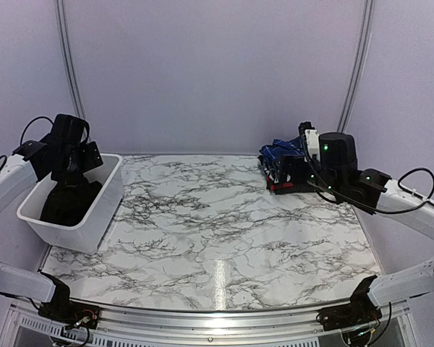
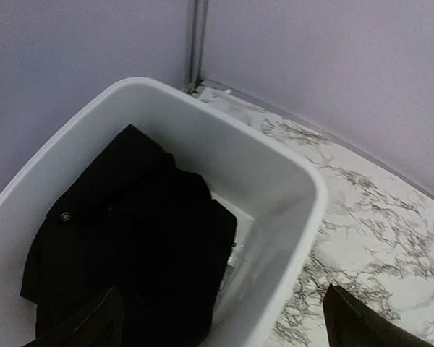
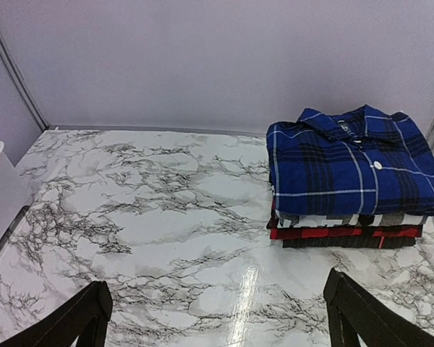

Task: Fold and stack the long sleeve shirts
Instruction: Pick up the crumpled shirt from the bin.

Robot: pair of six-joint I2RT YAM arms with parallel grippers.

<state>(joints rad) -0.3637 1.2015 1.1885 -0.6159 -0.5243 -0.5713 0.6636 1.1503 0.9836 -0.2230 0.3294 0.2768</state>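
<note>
The black long-sleeve shirt (image 2: 130,238) lay crumpled inside the white basket (image 2: 304,181) on the left, and the left gripper (image 2: 224,329) hung above it with its fingers spread wide, grasping nothing. Across the marble table (image 3: 166,217), the folded plaid shirts (image 3: 351,163) sat stacked near the far right corner — blue-and-white on top, black-and-white and red beneath — while the right gripper (image 3: 217,322) hovered before them, fingers released and empty.

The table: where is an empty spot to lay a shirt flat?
The marble table is bare between the white basket on the left and the plaid shirt stack at the far right. Crowded: the basket, with the black shirt in it.
</note>
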